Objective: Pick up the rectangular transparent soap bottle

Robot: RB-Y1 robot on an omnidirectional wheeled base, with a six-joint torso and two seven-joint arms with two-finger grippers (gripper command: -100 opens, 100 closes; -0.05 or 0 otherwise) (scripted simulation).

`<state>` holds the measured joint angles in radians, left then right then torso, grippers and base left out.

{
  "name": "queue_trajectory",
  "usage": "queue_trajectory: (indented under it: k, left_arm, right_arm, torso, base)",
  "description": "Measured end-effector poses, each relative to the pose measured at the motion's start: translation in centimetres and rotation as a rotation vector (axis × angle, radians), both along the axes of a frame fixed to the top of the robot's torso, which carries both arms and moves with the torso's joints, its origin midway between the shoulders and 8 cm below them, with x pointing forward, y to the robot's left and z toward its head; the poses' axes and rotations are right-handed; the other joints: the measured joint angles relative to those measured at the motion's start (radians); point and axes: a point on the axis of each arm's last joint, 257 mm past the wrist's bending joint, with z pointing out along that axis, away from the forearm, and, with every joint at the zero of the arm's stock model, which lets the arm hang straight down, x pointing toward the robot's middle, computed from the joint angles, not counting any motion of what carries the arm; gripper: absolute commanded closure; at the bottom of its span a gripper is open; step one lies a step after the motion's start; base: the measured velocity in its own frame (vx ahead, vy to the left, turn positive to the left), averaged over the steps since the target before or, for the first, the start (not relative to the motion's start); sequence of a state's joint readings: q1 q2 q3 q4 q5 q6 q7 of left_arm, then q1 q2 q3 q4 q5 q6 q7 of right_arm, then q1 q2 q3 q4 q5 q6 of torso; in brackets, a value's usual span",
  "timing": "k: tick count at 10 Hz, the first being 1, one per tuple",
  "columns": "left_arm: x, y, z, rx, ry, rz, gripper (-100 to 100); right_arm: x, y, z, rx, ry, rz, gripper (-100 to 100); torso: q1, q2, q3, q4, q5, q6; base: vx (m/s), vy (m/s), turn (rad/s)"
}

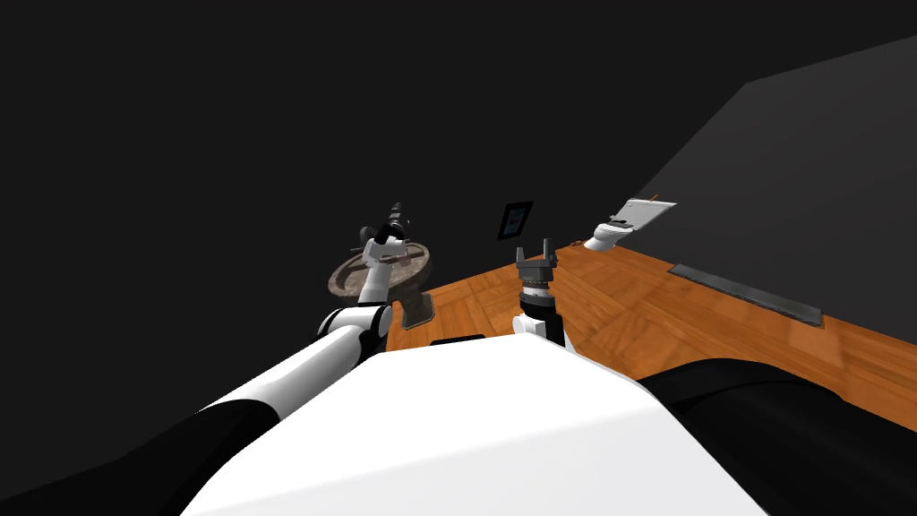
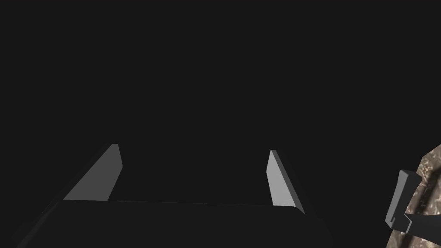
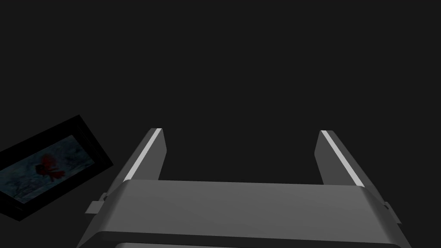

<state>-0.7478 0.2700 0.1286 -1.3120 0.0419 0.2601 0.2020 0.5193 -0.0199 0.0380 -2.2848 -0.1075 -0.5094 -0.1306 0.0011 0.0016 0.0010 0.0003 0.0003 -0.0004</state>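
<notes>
My left gripper (image 1: 394,215) reaches out over a round, mottled stone basin (image 1: 345,273) on a pedestal. Its fingers stand open with nothing between them, facing a dark wall, in the left wrist view (image 2: 192,148). Beside that gripper there, an edge of the stone basin (image 2: 430,172) shows with a grey angular fitting (image 2: 400,200) on it. My right gripper (image 1: 535,251) is held up in the middle, to the right of the basin. It is open and empty (image 3: 241,130).
A white toilet (image 1: 618,228) stands at the back right against the dark wall. A small framed picture (image 1: 515,219) hangs between basin and toilet, also beside my right gripper (image 3: 47,165). Wooden floor (image 1: 681,313) spreads to the right, with a dark strip (image 1: 743,291) along the wall's foot.
</notes>
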Motion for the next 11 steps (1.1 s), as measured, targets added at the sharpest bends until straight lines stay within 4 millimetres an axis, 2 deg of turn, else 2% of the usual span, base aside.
queue_trajectory:
  k: [6, 10, 11]
  left_arm:
    - [2.9, -0.1, -0.6, -0.015, 0.129, 0.016, -100]
    - [4.4, -0.1, -2.2, -0.024, 0.239, 0.029, -100]
    - [4.8, -0.3, -2.1, -0.026, 0.263, 0.031, -100]
  right_arm:
    - [0.0, 0.0, 0.0, 0.0, 0.0, 0.0, 0]
    - [0.0, 0.0, 0.0, 0.0, 0.0, 0.0, 0]
    - [0.0, 0.0, 0.0, 0.0, 0.0, 0.0, 0]
  torso:
    - [0.0, -0.001, 0.0, 0.0, 0.0, 0.0]
    - [0.0, -0.002, -0.001, -0.001, 0.0, 0.0]
    - [0.001, -0.002, -0.001, 0.0, 0.0, 0.0]
  base:
    - [-0.019, 0.02, -0.004]
    - [-0.011, 0.033, -0.011]
    - [-0.006, 0.038, -0.02]
